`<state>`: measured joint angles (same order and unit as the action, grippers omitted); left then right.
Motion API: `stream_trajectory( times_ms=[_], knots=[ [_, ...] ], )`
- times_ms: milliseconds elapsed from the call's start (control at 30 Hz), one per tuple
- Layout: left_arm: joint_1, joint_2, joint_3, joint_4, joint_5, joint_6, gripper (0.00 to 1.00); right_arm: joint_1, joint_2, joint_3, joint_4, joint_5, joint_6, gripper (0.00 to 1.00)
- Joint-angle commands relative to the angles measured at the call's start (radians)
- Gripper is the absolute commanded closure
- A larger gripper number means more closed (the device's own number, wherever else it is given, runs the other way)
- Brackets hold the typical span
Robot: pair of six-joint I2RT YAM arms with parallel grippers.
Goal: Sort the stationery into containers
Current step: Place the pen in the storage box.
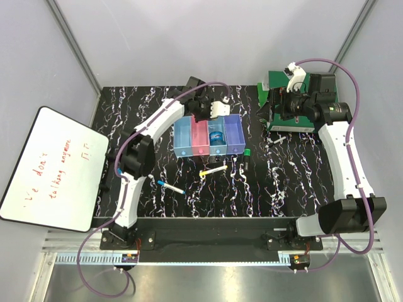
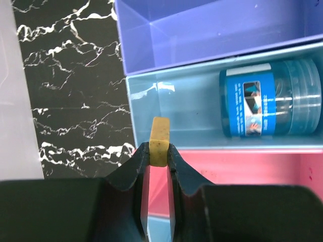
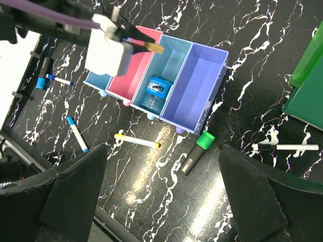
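My left gripper (image 1: 208, 117) (image 2: 158, 151) is shut on a small yellow block (image 2: 160, 136), held above the far end of the bins (image 1: 233, 148), over the wall between the pink bin (image 2: 242, 166) and a light blue one (image 2: 176, 108). A round blue object (image 2: 267, 103) (image 1: 216, 137) lies in that blue bin. The purple bin (image 2: 212, 35) is empty. My right gripper (image 3: 164, 156) is open and empty, high over the table. On the table lie a yellow-and-white pen (image 3: 137, 140), a blue-capped marker (image 3: 76, 133), a green-capped marker (image 3: 198, 151) and a grey-white stick (image 3: 285, 147). No black-gold piece shows.
A green folder (image 1: 289, 82) lies at the back right under the right arm. A whiteboard with red writing (image 1: 53, 167) overhangs the left table edge. Another small blue-capped item (image 3: 50, 78) lies left of the bins.
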<state>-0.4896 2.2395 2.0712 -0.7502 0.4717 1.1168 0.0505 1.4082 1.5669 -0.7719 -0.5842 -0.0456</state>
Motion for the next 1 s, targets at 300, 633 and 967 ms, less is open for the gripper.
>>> stream_trajectory(
  times_ms=[300, 633, 967],
  knots=[
    [-0.035, 0.012, -0.066, 0.121, -0.074, 0.015, 0.97, 0.005, -0.028, 0.008, 0.031, -0.002, -0.002, 0.00],
    [-0.044, 0.023, -0.106, 0.173, -0.100, 0.009, 0.50, 0.003, -0.031, 0.004, 0.031, -0.009, 0.001, 0.00],
    [-0.052, -0.026, -0.106, 0.273, -0.093, -0.090, 0.43, 0.002, -0.038, -0.011, 0.031, -0.008, 0.000, 0.00]
  ],
)
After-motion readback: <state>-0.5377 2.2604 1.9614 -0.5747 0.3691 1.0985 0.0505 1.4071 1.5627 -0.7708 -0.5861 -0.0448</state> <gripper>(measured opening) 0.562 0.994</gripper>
